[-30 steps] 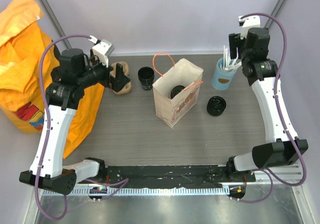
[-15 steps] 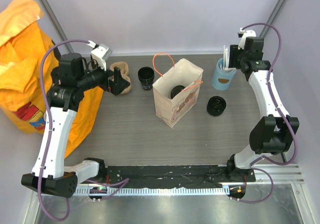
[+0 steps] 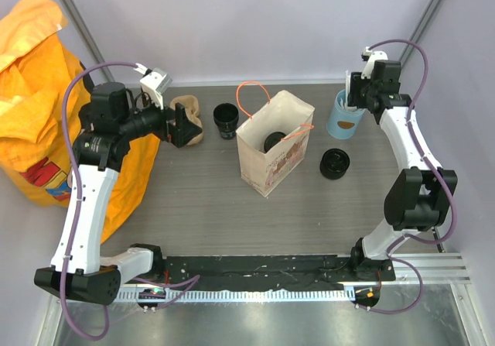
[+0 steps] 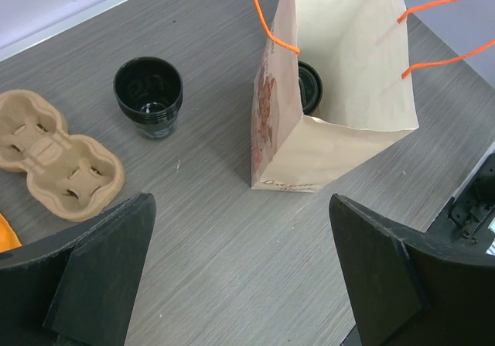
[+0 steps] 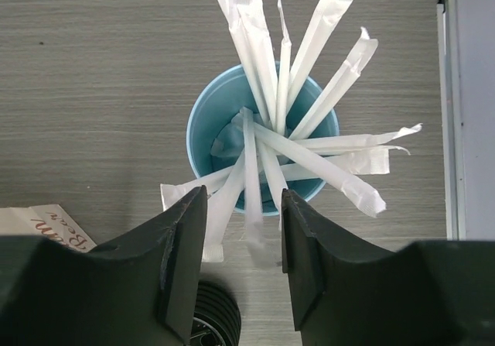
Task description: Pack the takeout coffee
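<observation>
Takeout coffee (image 3: 336,163) near right hand (image 3: 356,98) (apart)

A light-blue cup (image 5: 207,125) holds white wrapped straws (image 5: 325,40); a pulp carrier (image 4: 58,156) lies flat.

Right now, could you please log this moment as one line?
left gripper: open, empty | right gripper: closing around white straws in light-blue cup | brown paper bag: upright, black cup inside | black lidded cup: on table

Paper bag (image 5: 42,224): brown cursive print, cut off at the frame edge, reads roughly "Bea". Orange sack (image 3: 35,177): coloured print, not legible.
</observation>
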